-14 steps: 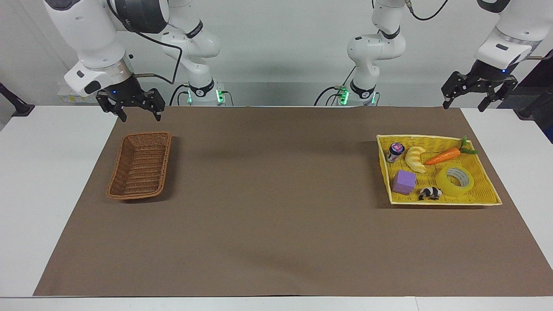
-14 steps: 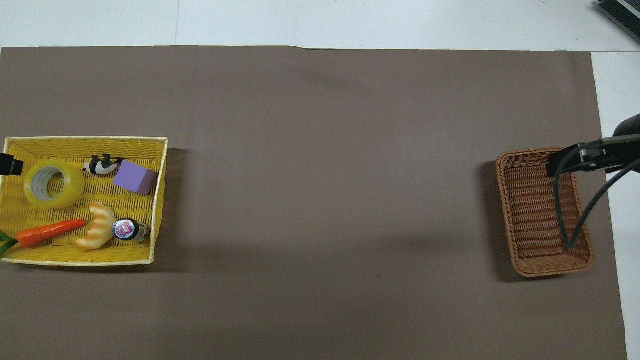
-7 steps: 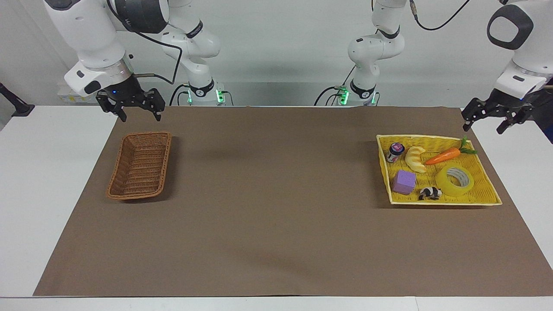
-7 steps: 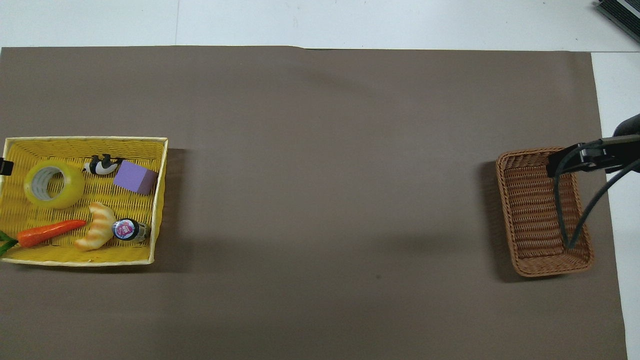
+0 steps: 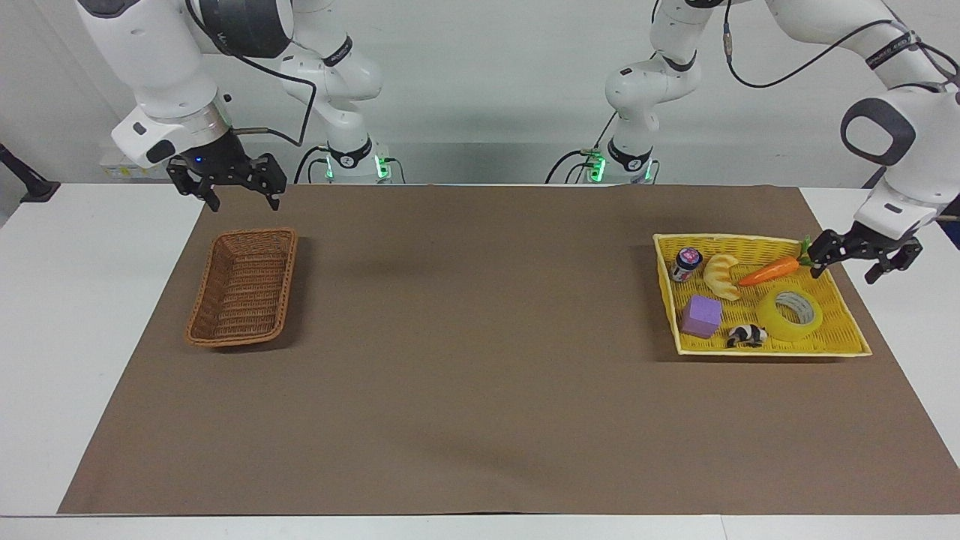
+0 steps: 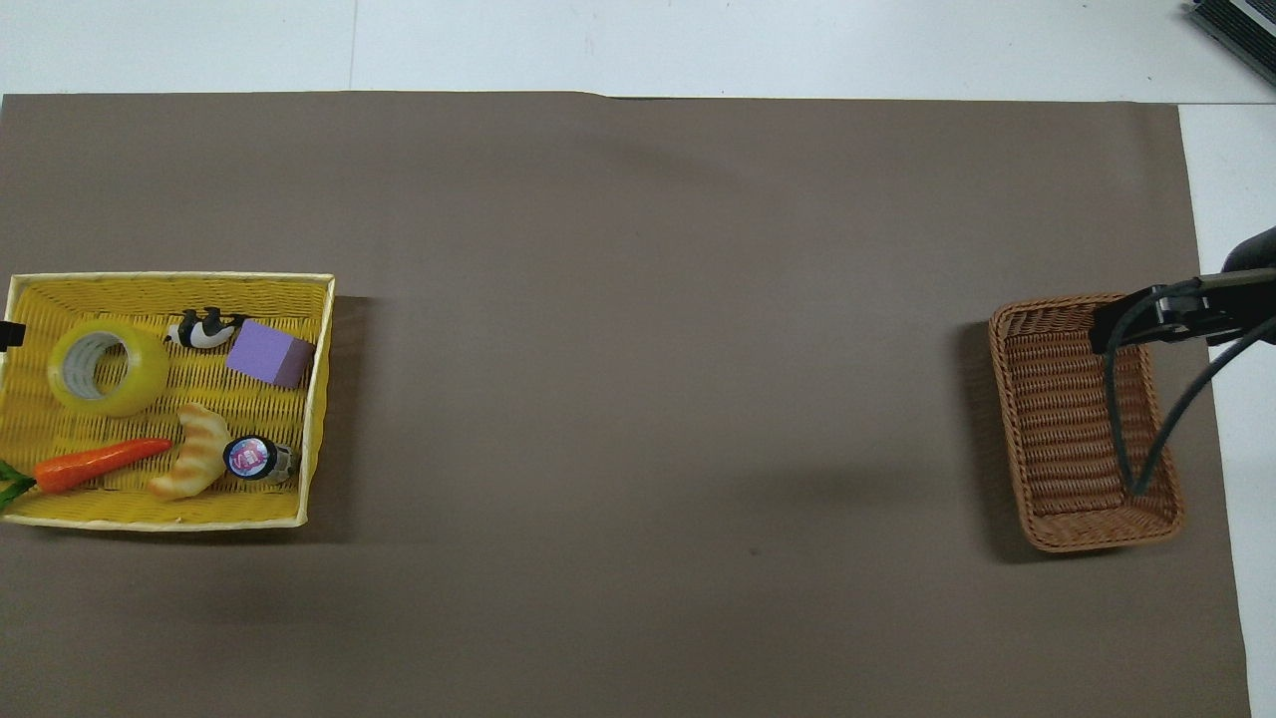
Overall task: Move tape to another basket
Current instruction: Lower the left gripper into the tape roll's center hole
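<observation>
- While the tape lies flat in the yellow tray, the left gripper, open and empty, hangs over the tray's edge at the left arm's end of the table, just beside the roll.
- Well apart, the right gripper waits open and empty above the brown basket.

Carrot, croissant, purple block share yellow tray.

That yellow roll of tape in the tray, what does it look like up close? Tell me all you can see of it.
The tape is a wide roll of glossy, see-through yellow with a pale grey-white core and an open hole. It lies flat in the yellow tray, near the corner toward the left arm's end of the table, farther from the robots than the carrot, beside the small black-and-white toy. Nothing grips it.
</observation>
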`<action>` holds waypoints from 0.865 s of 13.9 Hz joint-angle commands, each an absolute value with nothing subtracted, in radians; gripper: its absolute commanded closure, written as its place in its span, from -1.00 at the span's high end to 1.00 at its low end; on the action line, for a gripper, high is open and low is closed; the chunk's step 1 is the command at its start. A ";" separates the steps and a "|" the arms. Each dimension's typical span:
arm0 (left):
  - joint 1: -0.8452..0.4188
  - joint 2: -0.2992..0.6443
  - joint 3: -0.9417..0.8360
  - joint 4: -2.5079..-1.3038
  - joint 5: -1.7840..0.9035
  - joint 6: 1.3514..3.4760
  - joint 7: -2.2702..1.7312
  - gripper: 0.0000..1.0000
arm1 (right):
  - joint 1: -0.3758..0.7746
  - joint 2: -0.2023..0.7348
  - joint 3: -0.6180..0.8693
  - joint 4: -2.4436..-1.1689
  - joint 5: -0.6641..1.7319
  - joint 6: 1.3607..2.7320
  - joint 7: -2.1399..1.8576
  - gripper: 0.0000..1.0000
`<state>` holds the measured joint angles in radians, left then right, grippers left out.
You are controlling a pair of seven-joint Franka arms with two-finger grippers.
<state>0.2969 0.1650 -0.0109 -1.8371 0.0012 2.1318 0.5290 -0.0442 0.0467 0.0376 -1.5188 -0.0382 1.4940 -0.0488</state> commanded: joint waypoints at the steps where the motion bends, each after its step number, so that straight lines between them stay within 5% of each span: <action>1: 0.328 0.224 -0.020 -1.879 -0.009 2.256 0.552 1.00 | -0.057 0.038 0.048 -1.523 -0.043 1.503 -0.057 1.00; 12: 0.362 0.333 -0.020 -1.939 -0.046 2.350 0.649 1.00 | -0.057 0.038 0.048 -1.523 -0.043 1.503 -0.057 1.00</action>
<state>0.3523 0.3256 -0.0140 -1.9240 -0.0261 2.3262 0.6201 -0.0442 0.0467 0.0376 -1.5188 -0.0382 1.4940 -0.0488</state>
